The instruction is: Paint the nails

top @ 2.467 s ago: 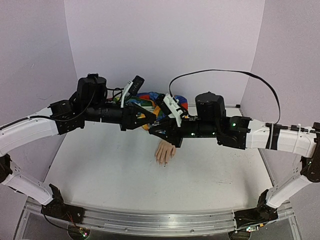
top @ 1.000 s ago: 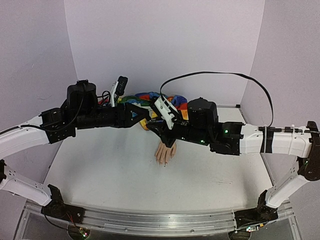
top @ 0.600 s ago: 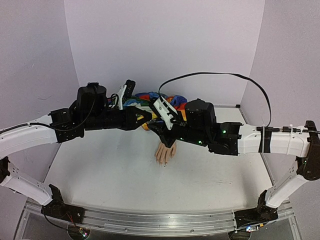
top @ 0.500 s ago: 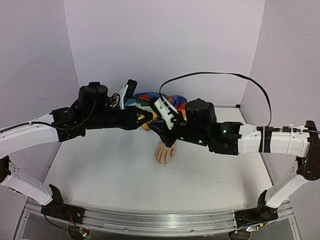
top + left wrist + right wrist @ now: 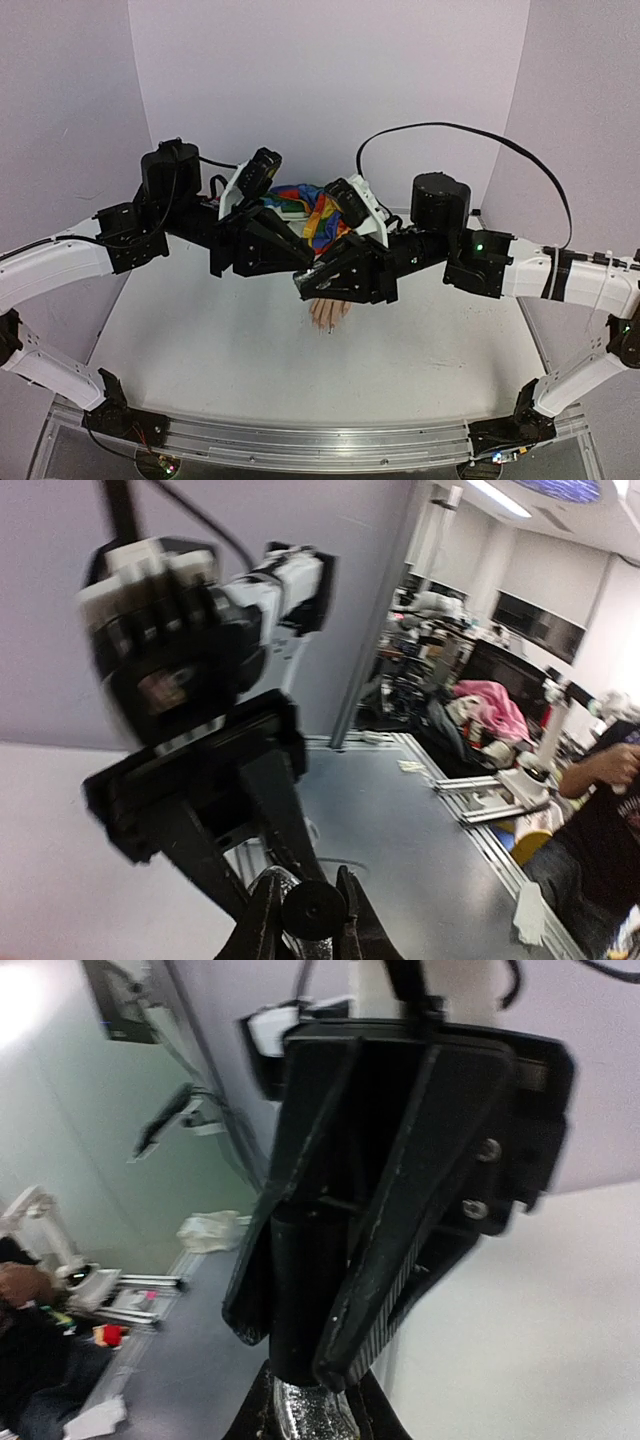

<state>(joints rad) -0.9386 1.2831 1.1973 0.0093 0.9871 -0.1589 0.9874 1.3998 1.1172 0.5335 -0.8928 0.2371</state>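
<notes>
Your left arm [image 5: 60, 265] and right arm [image 5: 570, 280] meet tip to tip over the middle of the white worktop [image 5: 200, 340]. The left jaws are clenched on a small round black cap [image 5: 310, 910], which the left wrist view shows end-on between them. The right jaws are grasping a small glittery silver bottle [image 5: 305, 1412], and in the right wrist view the left arm's black tool head bears straight down onto its top.

Just below that meeting point, the pale flesh-coloured mannequin hand [image 5: 328, 310] lies flat on the worktop. Its wrist is hidden under the right jaws and its fingertips point toward the near edge. The nails [image 5: 327, 325] sit at those fingertips, apart from both jaws, and they are too small for you to tell whether they carry any paint. The rainbow-striped fabric sleeve [image 5: 315, 205] runs back from the hand toward the rear wall, between the two arms.
</notes>
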